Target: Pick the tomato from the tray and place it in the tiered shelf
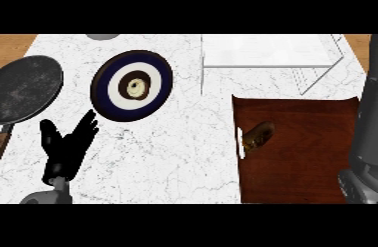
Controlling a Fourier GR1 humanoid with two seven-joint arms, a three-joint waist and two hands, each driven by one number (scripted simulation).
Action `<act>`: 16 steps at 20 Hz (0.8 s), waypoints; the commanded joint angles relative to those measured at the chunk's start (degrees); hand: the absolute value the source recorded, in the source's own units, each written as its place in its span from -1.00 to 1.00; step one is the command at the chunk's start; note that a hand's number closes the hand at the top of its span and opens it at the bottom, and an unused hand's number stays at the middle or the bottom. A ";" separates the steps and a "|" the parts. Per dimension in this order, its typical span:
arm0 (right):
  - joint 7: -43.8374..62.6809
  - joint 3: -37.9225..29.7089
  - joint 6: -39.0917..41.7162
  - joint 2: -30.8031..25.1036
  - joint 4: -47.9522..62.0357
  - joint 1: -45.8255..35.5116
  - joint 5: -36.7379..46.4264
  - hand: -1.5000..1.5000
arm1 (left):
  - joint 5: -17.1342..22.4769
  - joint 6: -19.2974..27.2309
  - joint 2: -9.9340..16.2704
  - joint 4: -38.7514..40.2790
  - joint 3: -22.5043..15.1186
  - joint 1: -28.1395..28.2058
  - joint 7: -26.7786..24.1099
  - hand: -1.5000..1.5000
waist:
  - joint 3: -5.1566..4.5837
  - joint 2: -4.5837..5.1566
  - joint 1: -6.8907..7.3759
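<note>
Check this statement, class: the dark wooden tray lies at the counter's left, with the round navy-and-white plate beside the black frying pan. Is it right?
One thing is wrong: the head view shows the dark wooden tray at the counter's right. The round navy-and-white plate does sit beside the black frying pan.

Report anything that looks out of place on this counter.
One thing: the brownish oval object at the left edge of the dark wooden tray is not tomato-red. Nothing else stands out.
</note>
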 commanded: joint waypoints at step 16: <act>-24.87 0.13 -10.62 -7.78 35.60 -5.54 3.48 1.00 | 0.01 -1.29 0.46 4.30 1.69 -2.69 -0.71 0.00 | -0.15 0.42 0.25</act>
